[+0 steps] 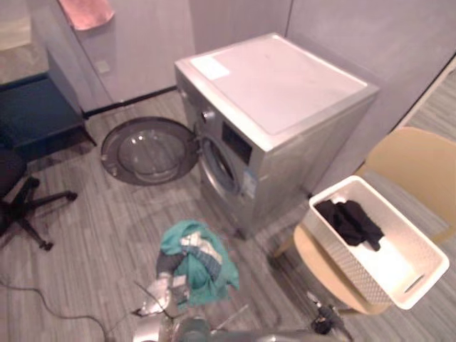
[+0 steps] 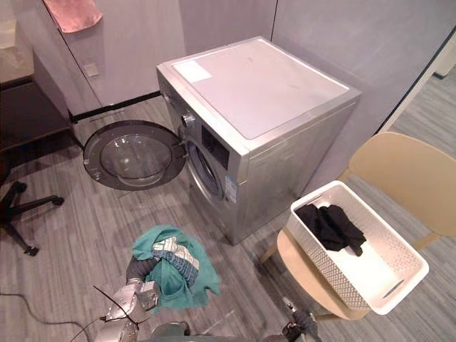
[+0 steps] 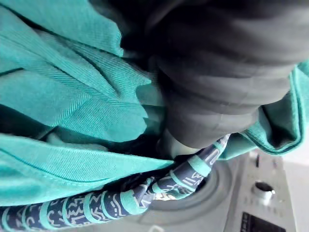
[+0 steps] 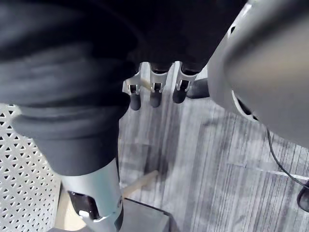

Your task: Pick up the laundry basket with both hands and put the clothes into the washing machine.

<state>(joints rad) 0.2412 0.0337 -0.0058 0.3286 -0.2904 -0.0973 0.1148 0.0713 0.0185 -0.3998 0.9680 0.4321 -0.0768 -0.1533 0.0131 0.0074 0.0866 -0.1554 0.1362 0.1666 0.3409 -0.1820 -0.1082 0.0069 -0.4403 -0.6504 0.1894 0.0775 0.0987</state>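
Observation:
My left hand (image 2: 134, 298) is low in front of the washing machine (image 1: 285, 92), its fingers curled into a bundle of teal clothes (image 1: 196, 263) with a patterned blue piece (image 3: 145, 193). The machine's round door (image 1: 149, 149) stands wide open to the left of the drum opening (image 1: 217, 167). A white perforated laundry basket (image 1: 420, 278) sits on a beige chair (image 1: 417, 160) at the right, with a black garment (image 1: 353, 221) inside. My right hand (image 4: 153, 92) hangs next to the basket's wall (image 4: 24, 169), fingers relaxed and holding nothing.
An office chair's black base (image 1: 28, 206) spreads over the floor at the far left. Behind it stands a dark cabinet (image 1: 32, 114), and a pink cloth (image 1: 85, 11) hangs above. Grey walls close in behind and to the right of the machine.

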